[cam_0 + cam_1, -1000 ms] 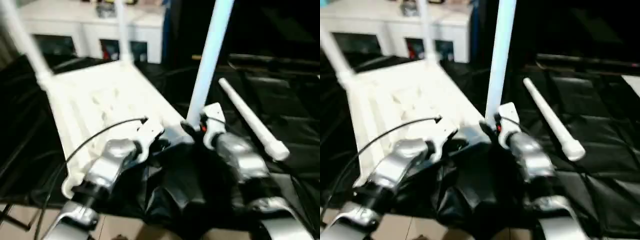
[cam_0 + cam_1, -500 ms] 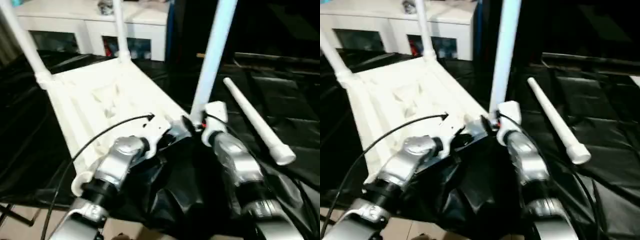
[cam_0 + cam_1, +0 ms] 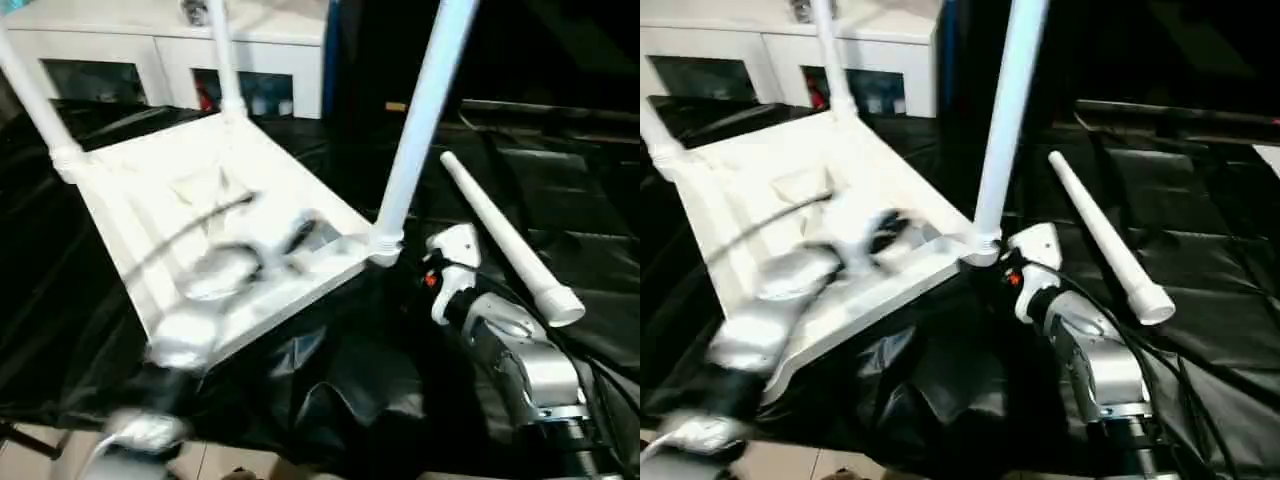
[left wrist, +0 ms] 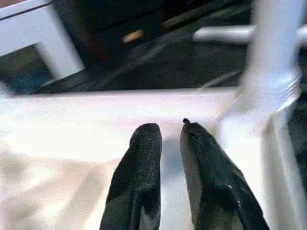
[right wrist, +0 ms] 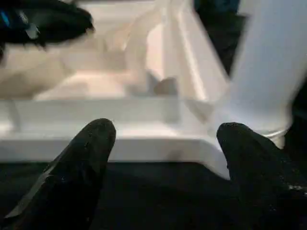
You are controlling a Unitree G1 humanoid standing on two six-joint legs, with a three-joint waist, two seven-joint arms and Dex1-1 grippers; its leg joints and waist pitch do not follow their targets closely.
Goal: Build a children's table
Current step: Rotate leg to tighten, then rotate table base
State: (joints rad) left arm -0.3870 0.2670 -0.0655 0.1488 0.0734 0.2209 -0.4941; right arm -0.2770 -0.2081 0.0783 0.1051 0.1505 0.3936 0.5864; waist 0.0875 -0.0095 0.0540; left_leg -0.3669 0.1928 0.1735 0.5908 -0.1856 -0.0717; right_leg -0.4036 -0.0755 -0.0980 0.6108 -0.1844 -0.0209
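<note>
The white table top lies upside down on black cloth, ribs showing. Three white legs stand in its corner sockets: one at the far left, one at the back, and one at the near right corner. A fourth leg lies loose on the cloth to the right. My right gripper is open, its fingers spread just short of the near right leg's base without touching it. My left gripper hovers over the ribbed underside, fingers close together with nothing between them.
A white cabinet with glass doors stands behind the table top. Black cloth covers the work surface and bunches up in folds at the near edge. Pale floor shows at the bottom left.
My right gripper has let go of the near right leg and drawn back; the leg stays standing in its socket. My left arm is sweeping left and away over the table top.
</note>
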